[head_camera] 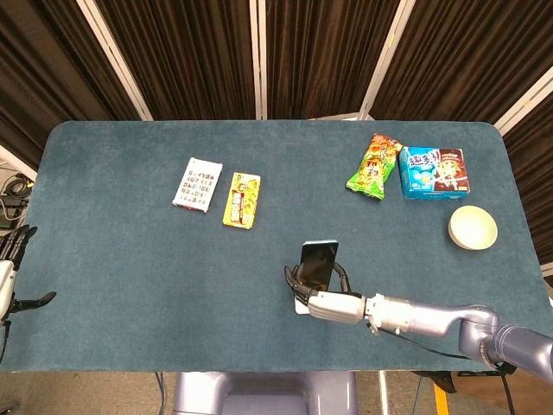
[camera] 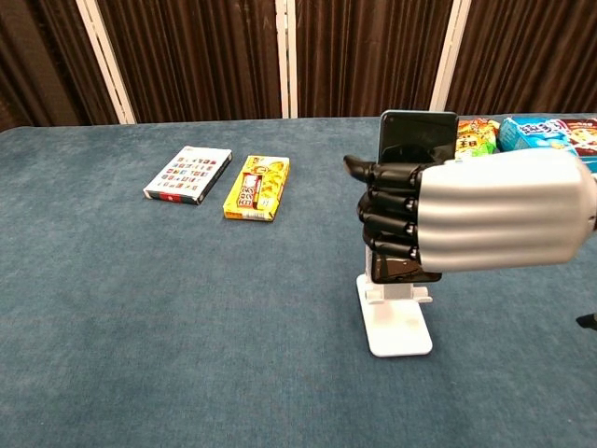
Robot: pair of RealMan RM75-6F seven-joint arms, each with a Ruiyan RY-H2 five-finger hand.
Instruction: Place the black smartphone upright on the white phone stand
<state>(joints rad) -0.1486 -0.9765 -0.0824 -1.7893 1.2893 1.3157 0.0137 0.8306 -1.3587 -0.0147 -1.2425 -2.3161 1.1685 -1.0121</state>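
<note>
The black smartphone stands upright, gripped around its middle by my right hand. Its lower end sits right at the white phone stand, mostly hidden behind the hand in the head view. In the chest view the phone covers the stand's back plate; whether it rests on the ledge I cannot tell. My left hand hangs off the table's left edge, holding nothing, fingers apart.
A patterned white box and a yellow snack box lie at the left centre. A green snack bag, a blue carton and a cream bowl sit at the far right.
</note>
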